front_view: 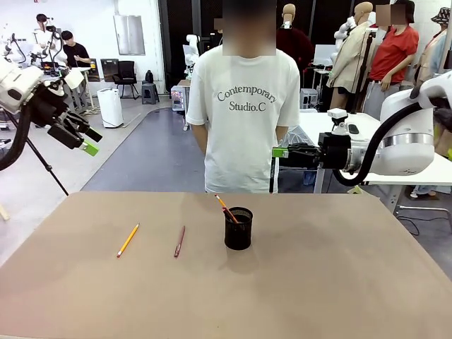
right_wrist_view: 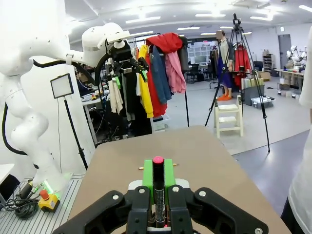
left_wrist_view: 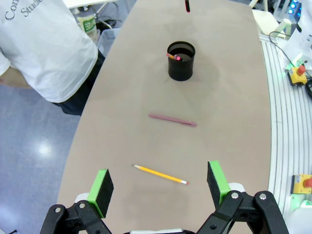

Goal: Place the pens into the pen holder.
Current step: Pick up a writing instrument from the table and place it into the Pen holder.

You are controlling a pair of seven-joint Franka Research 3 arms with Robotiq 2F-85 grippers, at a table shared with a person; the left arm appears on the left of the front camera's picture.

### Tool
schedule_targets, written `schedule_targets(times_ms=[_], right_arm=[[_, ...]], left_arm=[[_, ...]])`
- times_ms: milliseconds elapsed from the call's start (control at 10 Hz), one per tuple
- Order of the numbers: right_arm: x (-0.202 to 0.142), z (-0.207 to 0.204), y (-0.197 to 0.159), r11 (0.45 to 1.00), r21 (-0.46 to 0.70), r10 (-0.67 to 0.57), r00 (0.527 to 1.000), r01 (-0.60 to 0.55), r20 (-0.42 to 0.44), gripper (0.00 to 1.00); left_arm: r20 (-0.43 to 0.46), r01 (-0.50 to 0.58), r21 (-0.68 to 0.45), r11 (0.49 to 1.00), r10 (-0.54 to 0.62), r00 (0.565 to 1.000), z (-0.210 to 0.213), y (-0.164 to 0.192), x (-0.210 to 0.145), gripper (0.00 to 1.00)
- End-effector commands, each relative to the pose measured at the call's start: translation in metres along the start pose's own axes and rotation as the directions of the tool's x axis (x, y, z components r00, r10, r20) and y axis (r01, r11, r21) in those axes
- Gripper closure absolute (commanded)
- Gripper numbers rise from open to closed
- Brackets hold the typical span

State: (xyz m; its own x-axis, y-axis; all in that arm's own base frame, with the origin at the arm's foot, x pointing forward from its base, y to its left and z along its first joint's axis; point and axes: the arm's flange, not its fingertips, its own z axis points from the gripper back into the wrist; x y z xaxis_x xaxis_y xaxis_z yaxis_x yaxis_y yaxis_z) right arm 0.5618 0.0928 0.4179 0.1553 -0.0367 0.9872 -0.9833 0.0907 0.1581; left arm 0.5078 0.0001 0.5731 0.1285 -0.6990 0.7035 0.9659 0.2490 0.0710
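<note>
Right pincer [right_wrist_view: 158,171] grips a dark pink-capped pen [right_wrist_view: 158,197]; left pincer [left_wrist_view: 158,187] gapes wide. Lower centre on the plain tan tabletop [front_view: 339,282]: yellow pencil [front_view: 128,240], reddish-brown pen [front_view: 179,241], black mesh cup [front_view: 238,232] holding pens [front_view: 224,206]. Grey-floored workshop [front_view: 155,155]; white T-shirt [front_view: 244,145] reads "Contemporary Studio.C".

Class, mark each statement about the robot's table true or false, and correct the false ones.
1. The left end effector is open and holds nothing. True.
2. The right end effector is open and empty. False: it is shut on a dark pen above the far edge of the table.
3. The pen holder is empty. False: an orange pen sticks out of it.
4. A yellow pencil and a reddish-brown pen lie on the table, apart from each other. True.
</note>
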Motion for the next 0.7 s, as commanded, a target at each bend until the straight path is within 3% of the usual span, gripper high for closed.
schedule_targets(times_ms=[0, 600], right_arm=[[-0.004, -0.016, -0.003, 1.0, 0.015, 0.0, 1.0, 0.0, -0.001, 1.0], [-0.026, -0.071, -0.029, 0.996, 0.089, 0.002, 1.0, 0.0, -0.03, 1.0]], left_arm=[[0.004, 0.001, -0.005, 1.0, -0.001, 1.0, 0.001, 0.0, 0.0, 0.0], [0.004, 0.001, -0.005, 1.0, -0.001, 1.0, 0.001, 0.0, 0.0, 0.0]])
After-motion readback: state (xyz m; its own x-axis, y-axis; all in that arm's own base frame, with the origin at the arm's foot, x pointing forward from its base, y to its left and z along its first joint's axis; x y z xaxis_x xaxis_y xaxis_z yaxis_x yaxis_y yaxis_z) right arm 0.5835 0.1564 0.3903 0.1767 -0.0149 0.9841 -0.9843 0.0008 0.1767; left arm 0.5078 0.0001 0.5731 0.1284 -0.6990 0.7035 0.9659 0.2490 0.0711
